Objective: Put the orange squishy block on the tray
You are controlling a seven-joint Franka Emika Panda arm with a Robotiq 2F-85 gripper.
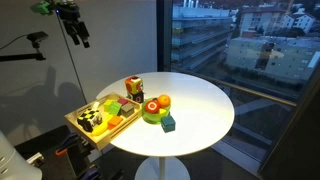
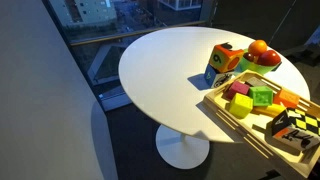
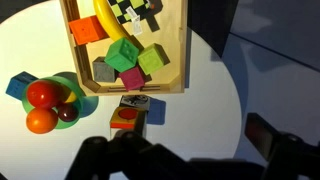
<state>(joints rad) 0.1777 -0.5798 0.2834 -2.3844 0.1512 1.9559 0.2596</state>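
Note:
The orange squishy block (image 1: 134,86) stands on another block on the round white table just beyond the light-wood tray (image 1: 77,123), beside the green plate. In both exterior views it is outside the tray; it also shows against the tray's edge (image 2: 220,63). In the wrist view the block (image 3: 130,111) lies just below the tray's rim (image 3: 130,91). My gripper (image 1: 73,27) hangs high above the table's far left, well clear of the block. Its fingers (image 3: 180,148) look spread, with nothing between them.
The tray (image 2: 214,103) holds a banana, a checkered block and several coloured cubes. A small green plate (image 3: 62,84) carries round red and orange toy fruits (image 1: 157,104). A teal cube (image 1: 168,123) sits beside it. A window runs behind the table.

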